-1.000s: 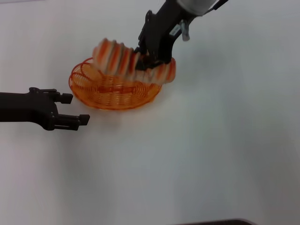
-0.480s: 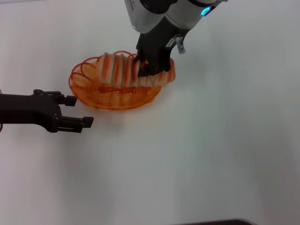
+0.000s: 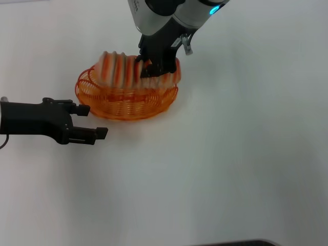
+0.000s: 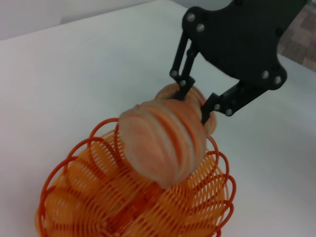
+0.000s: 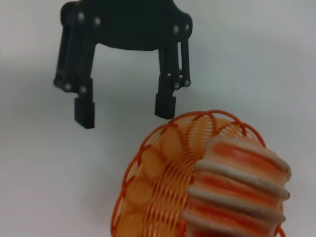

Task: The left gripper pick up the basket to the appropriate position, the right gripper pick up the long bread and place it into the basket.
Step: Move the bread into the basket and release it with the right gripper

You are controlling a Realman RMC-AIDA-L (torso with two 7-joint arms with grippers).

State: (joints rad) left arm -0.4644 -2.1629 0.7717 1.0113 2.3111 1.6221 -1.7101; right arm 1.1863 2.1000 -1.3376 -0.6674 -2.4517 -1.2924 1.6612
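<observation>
The orange wire basket (image 3: 97, 102) sits on the white table, also seen in the left wrist view (image 4: 84, 197) and right wrist view (image 5: 148, 187). The long striped bread (image 3: 119, 69) is held over the basket, level with its rim; it also shows in the left wrist view (image 4: 163, 143) and right wrist view (image 5: 237, 187). My right gripper (image 3: 152, 69) is shut on the bread near its right end; the left wrist view shows it too (image 4: 197, 101). My left gripper (image 3: 92, 121) is open and empty, just left and in front of the basket, apart from it; the right wrist view shows it (image 5: 124, 109).
The white table (image 3: 230, 164) stretches wide to the right and front of the basket. A dark edge (image 3: 230, 243) shows at the bottom of the head view.
The right gripper has carried the bread leftward and levelled it over the basket. The left gripper has crept a little to the right, toward the basket.
</observation>
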